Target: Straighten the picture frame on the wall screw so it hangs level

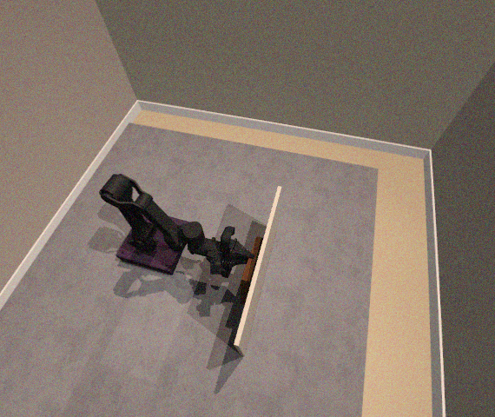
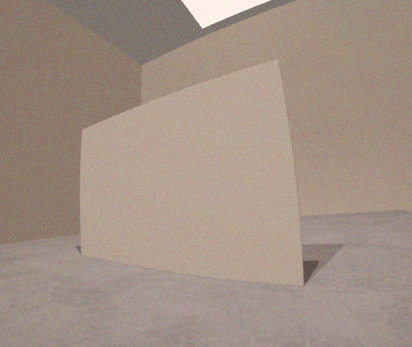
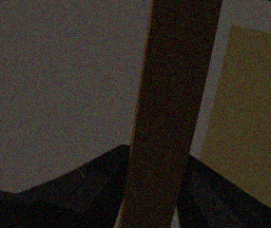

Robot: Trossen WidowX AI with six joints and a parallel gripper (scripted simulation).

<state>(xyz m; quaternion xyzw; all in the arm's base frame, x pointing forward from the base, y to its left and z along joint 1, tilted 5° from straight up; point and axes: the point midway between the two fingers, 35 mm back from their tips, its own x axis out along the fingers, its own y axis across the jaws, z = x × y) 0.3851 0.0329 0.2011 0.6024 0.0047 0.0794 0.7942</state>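
The picture frame (image 1: 247, 269) hangs on the near side of the upright wall panel (image 1: 265, 237) (image 2: 191, 179), seen from above as a brown edge in the top view. In the wrist view, one dark brown bar of the frame (image 3: 178, 57) runs top to bottom, leaning slightly right at the top, with a pale border and yellowish picture (image 3: 254, 104) to its right. My gripper (image 1: 253, 256) (image 3: 158, 151) is shut on this bar, one finger on each side. The screw and notched strip are hidden. Whether the frame is level cannot be told from these views.
The arm's purple base (image 1: 158, 255) stands on the grey floor, left of the panel in the top view. The panel's bare back fills the middle of the exterior view and hides the arm and frame. Room walls with pale skirting surround the floor.
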